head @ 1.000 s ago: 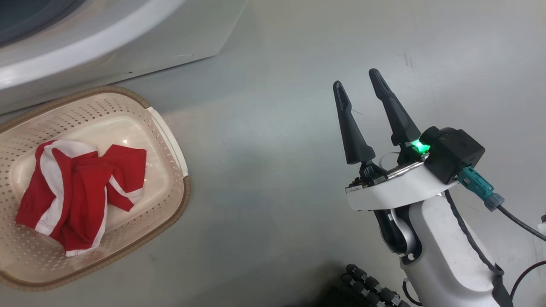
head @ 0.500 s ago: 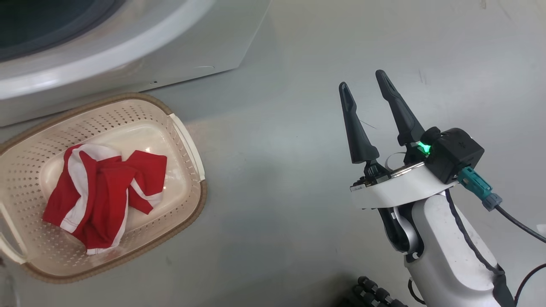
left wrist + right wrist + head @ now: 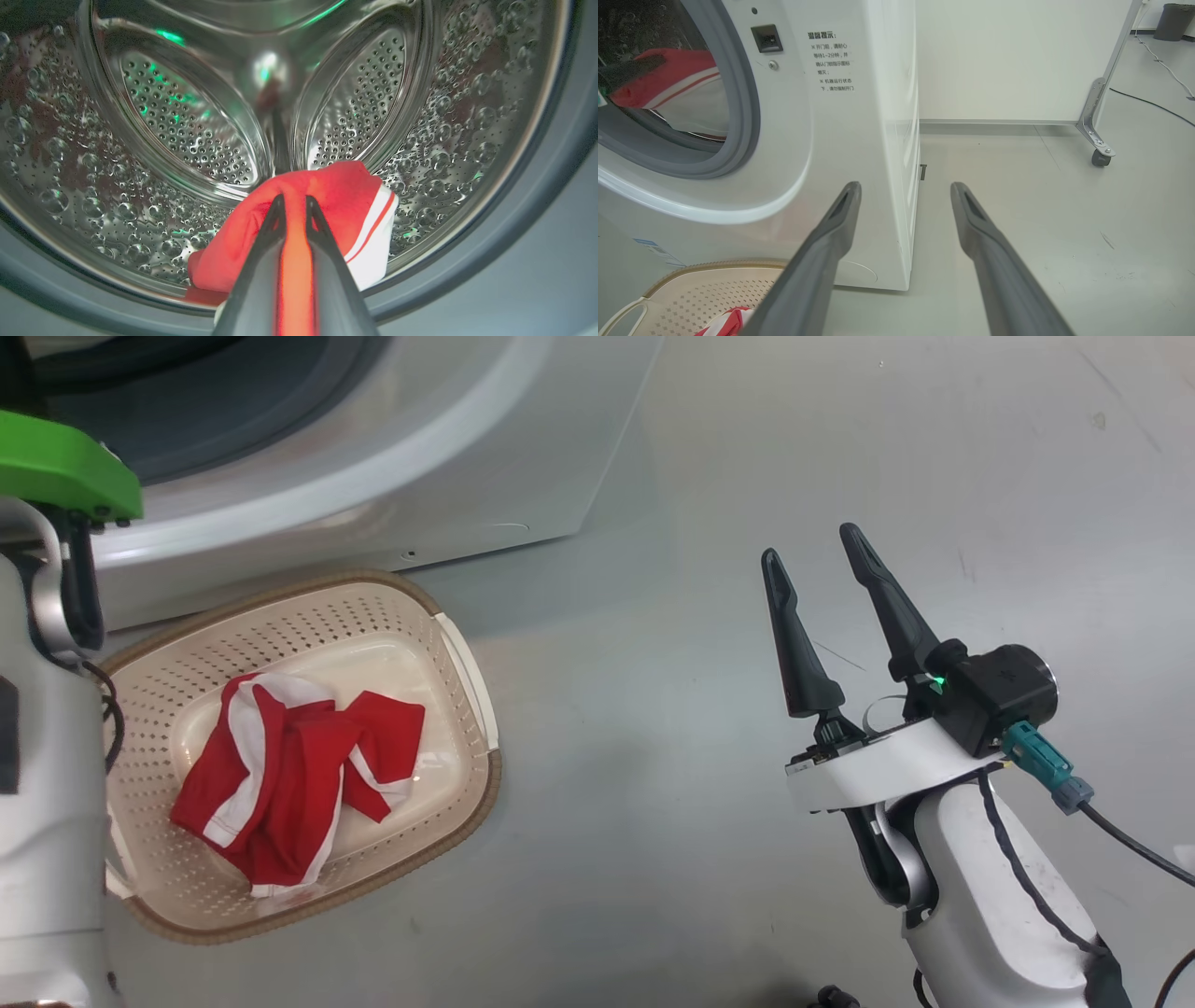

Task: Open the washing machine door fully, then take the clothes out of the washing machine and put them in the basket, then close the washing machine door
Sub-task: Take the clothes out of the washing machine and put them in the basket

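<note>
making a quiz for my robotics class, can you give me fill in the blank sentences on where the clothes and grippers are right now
1. The left gripper is shut on a red garment inside the ____.
2. The right gripper is ____ and holds nothing.
3. A second garment, red with white stripes, lies in the ____.
Missing words: drum; open; basket.

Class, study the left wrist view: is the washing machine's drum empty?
No: a red garment with white trim is inside the drum, pinched by the left gripper.
</note>
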Available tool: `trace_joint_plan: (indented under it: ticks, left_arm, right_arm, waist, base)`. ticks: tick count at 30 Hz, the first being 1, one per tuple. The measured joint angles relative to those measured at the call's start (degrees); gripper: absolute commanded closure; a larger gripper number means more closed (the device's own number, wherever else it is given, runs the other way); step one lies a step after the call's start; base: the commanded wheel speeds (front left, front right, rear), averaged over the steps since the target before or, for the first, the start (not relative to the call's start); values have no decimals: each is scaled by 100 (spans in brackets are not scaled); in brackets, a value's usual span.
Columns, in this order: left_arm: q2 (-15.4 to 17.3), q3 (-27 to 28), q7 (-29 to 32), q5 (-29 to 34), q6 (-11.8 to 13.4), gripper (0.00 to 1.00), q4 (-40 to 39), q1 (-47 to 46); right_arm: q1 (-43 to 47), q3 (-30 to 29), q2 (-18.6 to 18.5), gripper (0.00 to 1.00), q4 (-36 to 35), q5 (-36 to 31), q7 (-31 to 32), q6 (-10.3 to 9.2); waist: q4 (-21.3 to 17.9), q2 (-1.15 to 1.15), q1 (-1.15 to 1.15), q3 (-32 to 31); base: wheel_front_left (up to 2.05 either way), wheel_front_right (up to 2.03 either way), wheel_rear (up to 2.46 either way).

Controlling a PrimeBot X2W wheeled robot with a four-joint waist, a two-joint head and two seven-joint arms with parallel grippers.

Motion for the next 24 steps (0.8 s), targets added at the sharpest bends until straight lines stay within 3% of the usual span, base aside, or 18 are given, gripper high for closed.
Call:
trace_joint_plan:
  ticks: [7,24]
  left_arm:
    - [-245,-60,-432,-1,0,100,-350,627]
    - [-521,-198,-575,2,136,100,-1151,1947]
  right_arm:
    - [153,-83,-57,0,78,-85,0,41]
    - [648,-215,-144,0,327,-141,0,101]
  waist:
    - [254,0,0,-360]
    - [718,0,0,-1251]
  base:
    - [0,0,0]
    - [0,0,0]
